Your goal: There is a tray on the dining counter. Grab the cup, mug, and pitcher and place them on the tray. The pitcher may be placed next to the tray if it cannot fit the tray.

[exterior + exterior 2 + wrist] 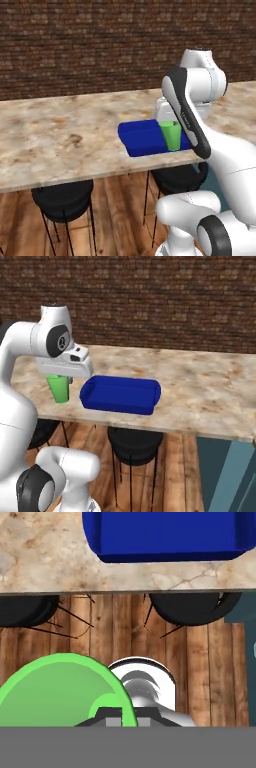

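My gripper is shut on the rim of the green cup, which hangs upright from it. In the hand view the cup is seen from above over the wooden floor, just off the near edge of the dining counter, with the finger tips at its rim. The blue tray lies on the counter beside the cup, near the counter's front edge. From the left base view the cup overlaps the tray. The mug and the pitcher are out of view.
Black round stools stand under the counter's front edge on the wooden floor. A brick wall runs behind the counter. A teal panel sits low at the right.
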